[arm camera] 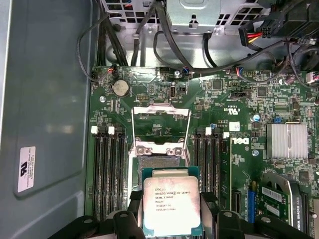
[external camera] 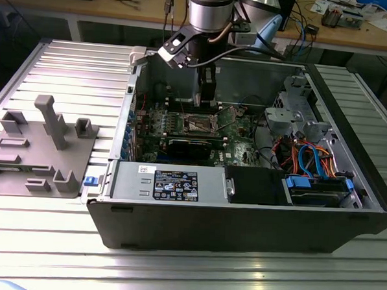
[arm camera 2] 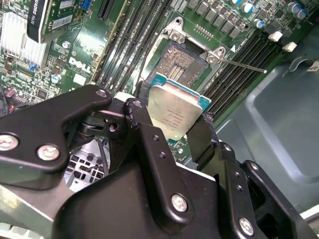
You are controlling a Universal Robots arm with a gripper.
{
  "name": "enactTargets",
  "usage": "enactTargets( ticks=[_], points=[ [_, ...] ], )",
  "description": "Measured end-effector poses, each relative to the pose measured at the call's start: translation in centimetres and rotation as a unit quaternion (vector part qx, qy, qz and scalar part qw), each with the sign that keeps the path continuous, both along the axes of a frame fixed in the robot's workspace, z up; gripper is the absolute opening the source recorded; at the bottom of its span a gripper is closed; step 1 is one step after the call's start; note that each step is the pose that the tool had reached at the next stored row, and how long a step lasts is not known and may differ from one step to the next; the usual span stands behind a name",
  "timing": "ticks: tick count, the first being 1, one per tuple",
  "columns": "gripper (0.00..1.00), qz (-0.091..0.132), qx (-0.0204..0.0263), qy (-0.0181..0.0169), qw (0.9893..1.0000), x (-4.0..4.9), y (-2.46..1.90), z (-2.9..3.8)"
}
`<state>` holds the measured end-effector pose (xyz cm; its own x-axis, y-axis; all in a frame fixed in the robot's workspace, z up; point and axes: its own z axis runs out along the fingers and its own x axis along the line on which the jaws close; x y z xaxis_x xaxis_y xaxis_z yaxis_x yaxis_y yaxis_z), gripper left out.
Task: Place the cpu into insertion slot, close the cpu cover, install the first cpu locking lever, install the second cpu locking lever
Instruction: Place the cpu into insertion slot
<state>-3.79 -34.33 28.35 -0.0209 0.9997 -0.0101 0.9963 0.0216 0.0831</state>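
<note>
The gripper (arm camera 2: 172, 118) has its two black fingers (arm camera 2: 135, 112) drawn in against opposite edges of the cpu (arm camera 2: 177, 110), open no wider than the chip itself; the cpu hangs between them with its silvery top showing, not seated; in the first wrist view the cpu (arm camera: 172, 201) covers the nearer part of the insertion slot (arm camera: 159, 162), so only a strip of the dark contact field shows past it; how high the chip sits above the socket cannot be told there. The second wrist view looks from a lower angle and shows most of the insertion slot (arm camera 2: 185, 62) bare, with a thin metal rod (arm camera 2: 244, 65) jutting out beside it; the fingertips show at the chip's side edges in both wrist views. The cpu cover (arm camera: 159, 147) is open beyond the slot, green board visible through its window; long memory slots (arm camera: 107, 174) flank the socket. In the exterior view the arm reaches down into the open computer case (external camera: 241, 232), the gripper (external camera: 207, 94) above the insertion slot (external camera: 198, 124); the chip is too small to make out there; a grey fixture plate (external camera: 37, 150) lies on the exterior view's left.
</note>
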Motion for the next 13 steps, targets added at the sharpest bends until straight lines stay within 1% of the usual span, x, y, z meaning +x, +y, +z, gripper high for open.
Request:
enactTargets(
  ticks=[6,13],
  points=[
    [0.55,0.0,0.0,0.0,1.0,0.0,-0.01,-0.25],
    [0.55,0.0,0.0,0.0,1.0,0.0,-0.01,-0.34]
  ],
)
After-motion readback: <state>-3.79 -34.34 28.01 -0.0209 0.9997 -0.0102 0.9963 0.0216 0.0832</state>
